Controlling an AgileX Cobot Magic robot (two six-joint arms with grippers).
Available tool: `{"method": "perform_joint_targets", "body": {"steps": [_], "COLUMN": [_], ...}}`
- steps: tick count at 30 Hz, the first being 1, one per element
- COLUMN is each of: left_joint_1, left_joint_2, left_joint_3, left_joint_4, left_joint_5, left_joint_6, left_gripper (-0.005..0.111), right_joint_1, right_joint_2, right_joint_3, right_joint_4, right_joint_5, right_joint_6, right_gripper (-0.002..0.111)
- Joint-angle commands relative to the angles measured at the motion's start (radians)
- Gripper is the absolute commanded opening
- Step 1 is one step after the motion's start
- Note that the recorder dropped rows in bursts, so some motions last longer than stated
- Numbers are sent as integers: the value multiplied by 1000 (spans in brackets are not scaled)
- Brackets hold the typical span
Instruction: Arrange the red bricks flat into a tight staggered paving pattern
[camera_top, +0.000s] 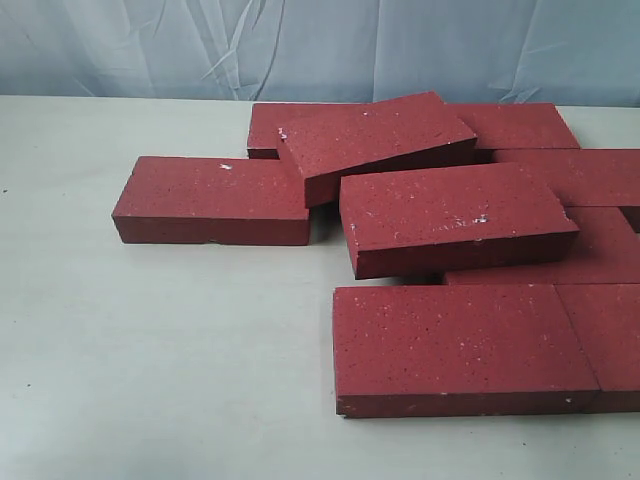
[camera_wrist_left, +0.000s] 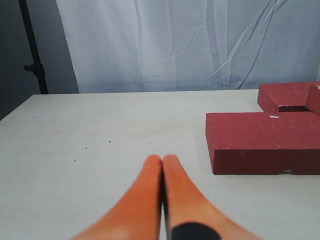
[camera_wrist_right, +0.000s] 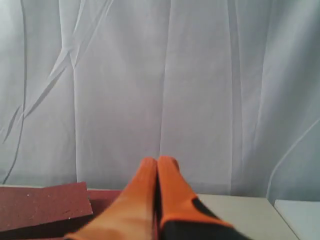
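Mostly undone: 2 dark-red speckled rectangular bricks (camera_top: 455, 210) tilted atop flat ones; orange left gripper (camera_wrist_left: 162, 161), orange right gripper (camera_wrist_right: 157, 162) pressed together, empty

Nine red bricks (camera_top: 455, 215) — one table (camera_top: 150, 350)

The dark-red, white-flecked rectangular paving bricks (camera_top: 455, 345) run off the exterior view's right edge, so I cannot count them. Two tilted ones hide parts of those beneath. On my right gripper (camera_wrist_right: 157, 162) the orange fingers (camera_wrist_right: 142, 200) look blurred, their bases cut off.
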Motion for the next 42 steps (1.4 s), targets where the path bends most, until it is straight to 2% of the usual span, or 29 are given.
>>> {"method": "perform_joint_targets", "body": {"steps": [1, 5, 19, 22, 33, 42], "left_joint_1": [3, 3, 3, 3, 3, 3], "left_joint_2": [-5, -5, -5, -5, -5, -5], "left_joint_3": [4, 4, 4, 4, 4, 4], "left_joint_4": [0, 0, 0, 0, 0, 0], "left_joint_5": [-6, -6, -6, -6, -6, -6], "left_joint_6": [-1, -1, -1, -1, -1, -1], "left_gripper": [0, 0, 0, 0, 0, 0], "right_joint_1": [-3, -3, -3, -3, -3, -3], "right_joint_2": [118, 121, 125, 162, 524, 838], "right_joint_3": [-22, -22, -24, -70, -338, -419], "right_joint_4": [-8, 25, 50, 52, 73, 73], "right_joint_5": [27, 8, 142, 216, 547, 521], "right_joint_6": [-1, -1, -1, -1, -1, -1], "right_gripper": [-1, -1, -1, -1, -1, -1]}}
